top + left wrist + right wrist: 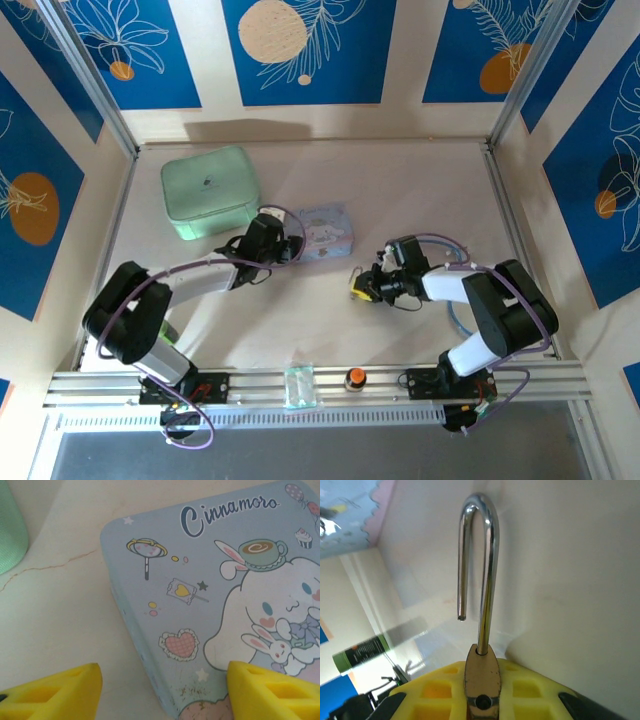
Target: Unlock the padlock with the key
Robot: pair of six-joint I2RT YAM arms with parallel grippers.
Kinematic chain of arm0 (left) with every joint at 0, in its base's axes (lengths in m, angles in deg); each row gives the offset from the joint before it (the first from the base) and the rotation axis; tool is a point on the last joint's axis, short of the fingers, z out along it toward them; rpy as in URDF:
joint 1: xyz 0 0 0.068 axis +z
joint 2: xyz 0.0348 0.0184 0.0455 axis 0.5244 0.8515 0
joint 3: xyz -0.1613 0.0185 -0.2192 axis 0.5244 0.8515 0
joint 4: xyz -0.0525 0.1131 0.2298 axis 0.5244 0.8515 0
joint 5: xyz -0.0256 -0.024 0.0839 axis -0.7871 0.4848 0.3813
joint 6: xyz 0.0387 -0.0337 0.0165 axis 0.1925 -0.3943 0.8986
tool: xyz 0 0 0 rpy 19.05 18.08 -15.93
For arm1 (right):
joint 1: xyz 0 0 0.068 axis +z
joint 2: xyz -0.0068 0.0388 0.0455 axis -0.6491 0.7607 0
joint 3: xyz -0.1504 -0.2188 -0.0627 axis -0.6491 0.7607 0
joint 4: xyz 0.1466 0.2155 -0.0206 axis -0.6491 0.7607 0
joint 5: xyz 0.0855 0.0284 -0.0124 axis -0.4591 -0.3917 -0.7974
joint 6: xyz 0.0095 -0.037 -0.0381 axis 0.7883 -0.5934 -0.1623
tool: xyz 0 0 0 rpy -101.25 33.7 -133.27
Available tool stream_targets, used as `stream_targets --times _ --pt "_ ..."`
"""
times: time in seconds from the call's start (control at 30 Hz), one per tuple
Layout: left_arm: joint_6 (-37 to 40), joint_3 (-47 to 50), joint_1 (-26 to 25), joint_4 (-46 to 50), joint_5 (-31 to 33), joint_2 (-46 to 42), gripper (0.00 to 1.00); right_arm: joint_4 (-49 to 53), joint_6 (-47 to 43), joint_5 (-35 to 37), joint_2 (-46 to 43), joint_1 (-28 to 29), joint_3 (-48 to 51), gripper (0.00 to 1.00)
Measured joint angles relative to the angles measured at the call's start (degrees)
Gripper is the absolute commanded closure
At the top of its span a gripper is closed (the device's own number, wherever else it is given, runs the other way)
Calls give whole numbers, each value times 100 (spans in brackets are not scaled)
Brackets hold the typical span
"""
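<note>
While the padlock (481, 677) is clamped by its body in the right gripper (364, 287), right of the bench's (300, 325) centre, its shackle (486, 555) is pointed straight out from the jaws, one leg free. The left gripper (162, 692) is held spread over the box's (200, 595) corner.

Brass padlock (481, 677), silver shackle (489, 555); pale blue box (165, 580), cartoon bunny print; mint green case (208, 190)
</note>
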Motion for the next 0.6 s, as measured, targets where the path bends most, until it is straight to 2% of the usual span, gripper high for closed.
stream_targets --times 0.2,0.27,0.47,0.6 --pt "105 0 4 501 -2 -278 26 1257 -857 -118 111 -240 -468 91" --pt "151 -35 4 675 -2 -374 25 1631 -1071 -46 140 -238 -623 85" --pt "295 -199 42 1080 0 -850 23 2686 -1550 402 142 -188 -1067 69" --pt "387 -234 111 1307 4 -1235 22 3263 -1794 859 142 17 -1416 67"
